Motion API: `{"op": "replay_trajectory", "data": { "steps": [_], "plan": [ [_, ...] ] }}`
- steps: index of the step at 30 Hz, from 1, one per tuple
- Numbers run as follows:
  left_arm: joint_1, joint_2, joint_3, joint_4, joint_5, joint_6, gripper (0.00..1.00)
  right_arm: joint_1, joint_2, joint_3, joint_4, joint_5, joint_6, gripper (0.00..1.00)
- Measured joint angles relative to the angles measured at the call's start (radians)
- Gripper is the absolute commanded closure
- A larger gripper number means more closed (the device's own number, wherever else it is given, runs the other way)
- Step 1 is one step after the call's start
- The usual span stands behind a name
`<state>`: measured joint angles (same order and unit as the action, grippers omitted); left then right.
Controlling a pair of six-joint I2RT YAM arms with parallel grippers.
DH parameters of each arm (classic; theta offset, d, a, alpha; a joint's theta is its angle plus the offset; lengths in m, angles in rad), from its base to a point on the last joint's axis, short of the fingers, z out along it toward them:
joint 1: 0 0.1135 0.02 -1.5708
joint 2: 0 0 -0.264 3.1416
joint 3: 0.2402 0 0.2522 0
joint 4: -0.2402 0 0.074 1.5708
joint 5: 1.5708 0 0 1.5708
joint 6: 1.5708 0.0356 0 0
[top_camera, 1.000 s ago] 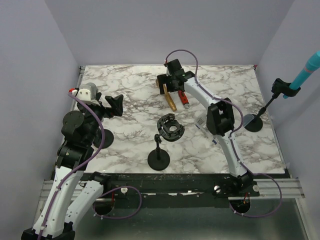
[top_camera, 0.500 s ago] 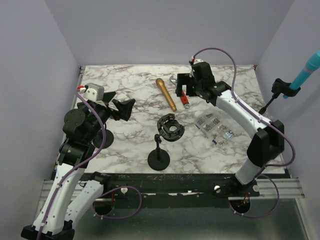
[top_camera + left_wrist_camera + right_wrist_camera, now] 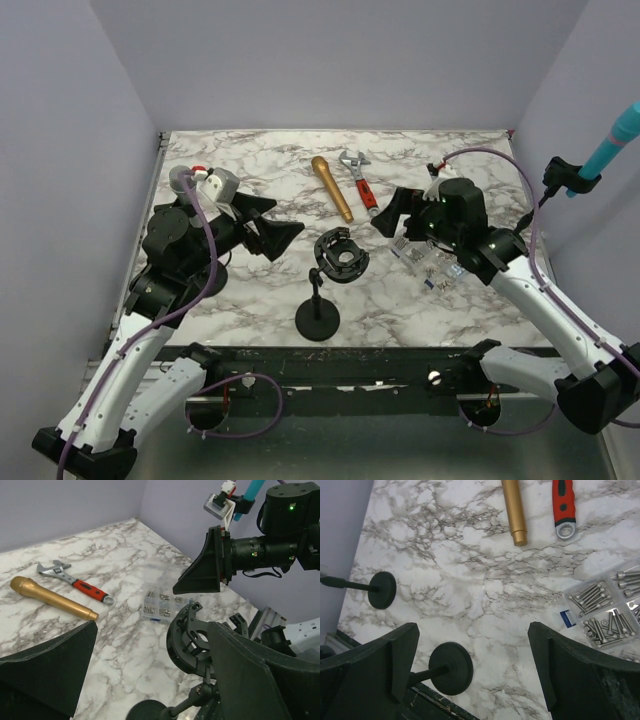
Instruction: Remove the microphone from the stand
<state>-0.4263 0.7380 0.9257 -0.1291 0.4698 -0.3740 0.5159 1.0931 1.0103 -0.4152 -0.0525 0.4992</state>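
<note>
The gold microphone lies flat on the marble table, behind the black stand, whose ring-shaped mount is empty. My left gripper hangs open just left of the mount, holding nothing. My right gripper hangs open just right of it, also holding nothing. In the left wrist view the mount sits by the right finger of my left gripper, and the microphone lies farther off. Below my right gripper in the right wrist view is the stand's round base; the microphone is at the top.
A red-handled wrench lies beside the microphone. A clear box of screws sits under my right arm. A second stand clip at the right edge holds a teal microphone. Another round base stands at the left.
My right arm has swung from over the gold microphone at the back to the right of the stand, leaving the microphone on the table. My left gripper has moved right, toward the mount.
</note>
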Motion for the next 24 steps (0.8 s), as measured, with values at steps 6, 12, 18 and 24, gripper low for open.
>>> {"op": "replay_trajectory", "data": {
  "steps": [6,12,18,24],
  "plan": [
    [-0.001,-0.041,0.028,-0.12,0.071,-0.13,0.11,0.0,-0.047,-0.007,0.018,-0.039,0.016,0.0],
    [-0.001,-0.12,-0.045,-0.197,0.171,-0.316,0.17,0.0,-0.042,-0.01,0.049,-0.073,0.004,0.0],
    [-0.001,-0.107,-0.134,-0.255,0.194,-0.49,0.17,0.0,-0.046,-0.011,0.064,-0.083,-0.019,0.0],
    [-0.001,-0.046,-0.135,-0.275,0.191,-0.535,0.26,0.0,-0.092,-0.048,0.085,-0.084,-0.022,0.0]
  ]
}}
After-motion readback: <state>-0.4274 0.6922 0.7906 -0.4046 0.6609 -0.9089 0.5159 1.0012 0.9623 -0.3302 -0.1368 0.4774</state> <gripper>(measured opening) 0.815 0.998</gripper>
